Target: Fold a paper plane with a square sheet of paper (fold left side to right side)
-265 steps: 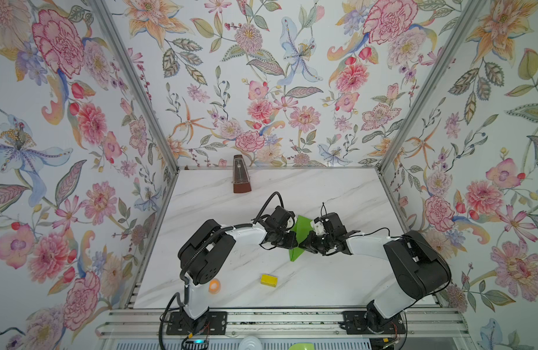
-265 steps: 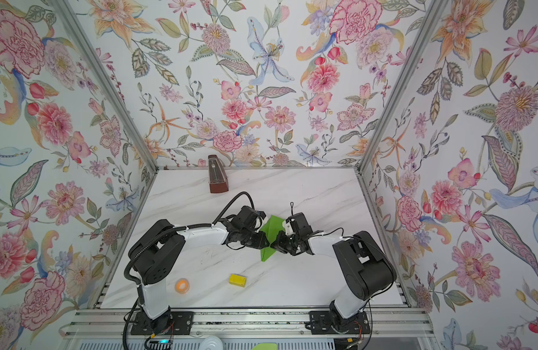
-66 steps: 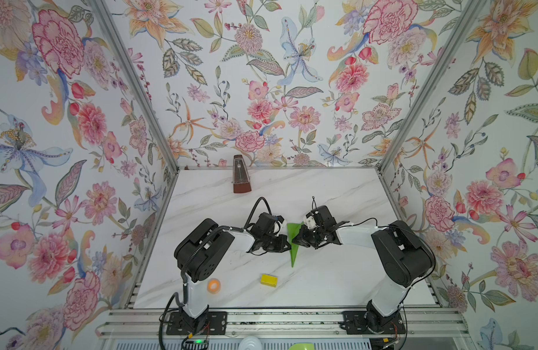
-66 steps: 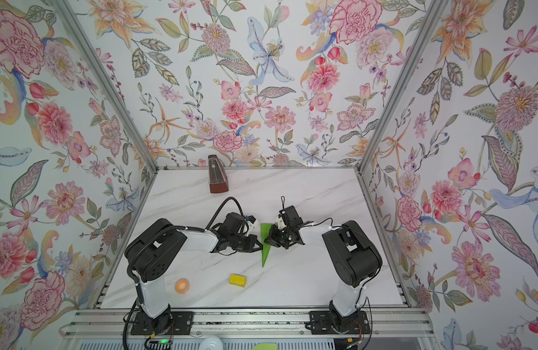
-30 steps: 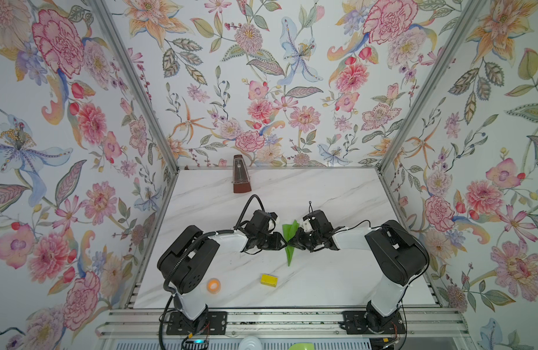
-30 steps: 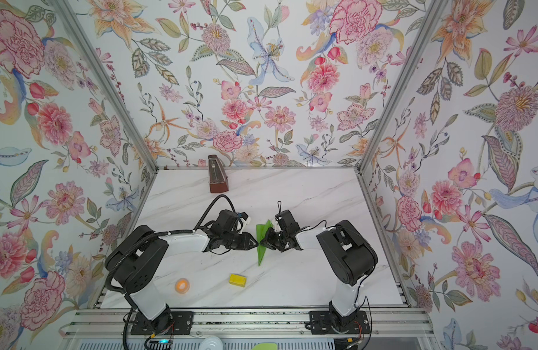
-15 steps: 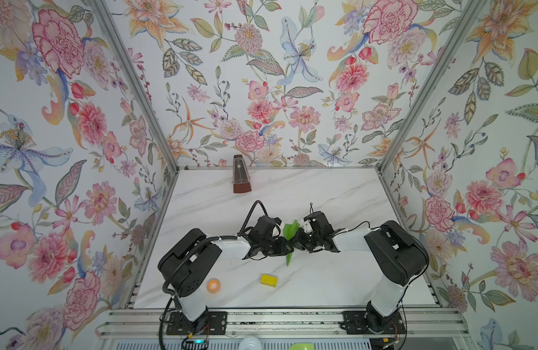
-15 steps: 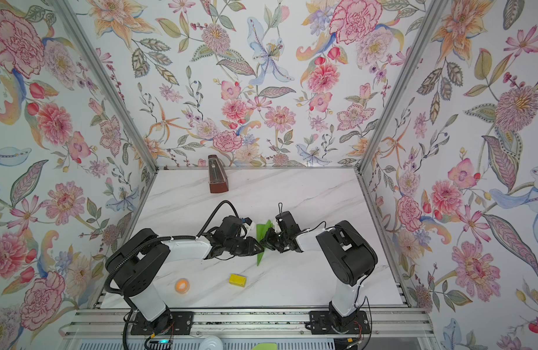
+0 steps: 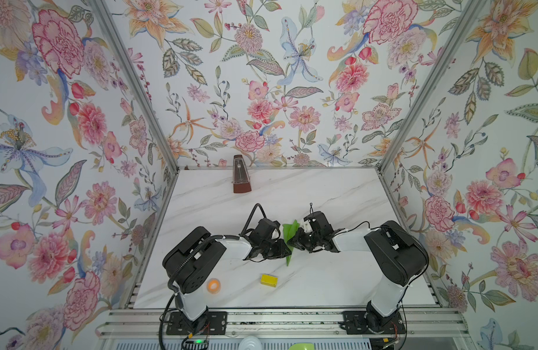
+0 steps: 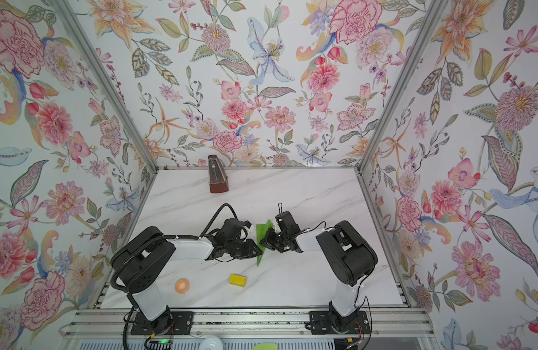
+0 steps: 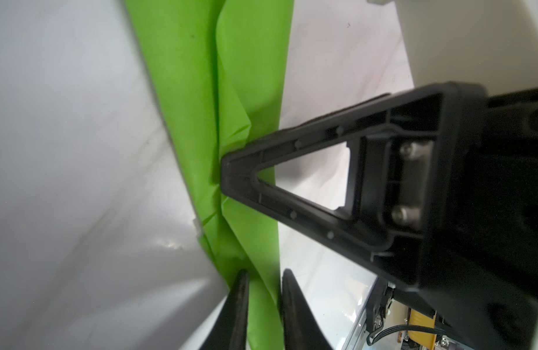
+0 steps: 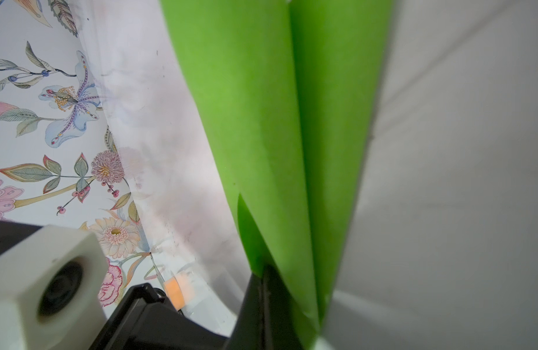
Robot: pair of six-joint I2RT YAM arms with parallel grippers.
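Observation:
The square sheet of paper (image 9: 292,231) is lime-green and folded into a narrow pointed paper plane shape. It is at the middle of the marble table in both top views (image 10: 263,230), its point toward the front edge. My right gripper (image 9: 295,239) is shut on one long edge of it, as the right wrist view shows (image 12: 263,272). My left gripper (image 9: 286,249) meets it from the opposite side. In the left wrist view its two dark fingertips (image 11: 240,291) stand a narrow gap apart with a green flap (image 11: 249,60) between them. The right gripper's black finger (image 11: 292,142) presses into the fold.
A brown metronome (image 9: 241,178) stands at the back of the table. A small yellow block (image 9: 269,280) and an orange tape roll (image 9: 213,285) lie near the front edge. Flowered walls close in three sides.
My left gripper has slid right up to the paper and its jaws have opened slightly around a flap. The right gripper has stayed shut on the paper in the same place.

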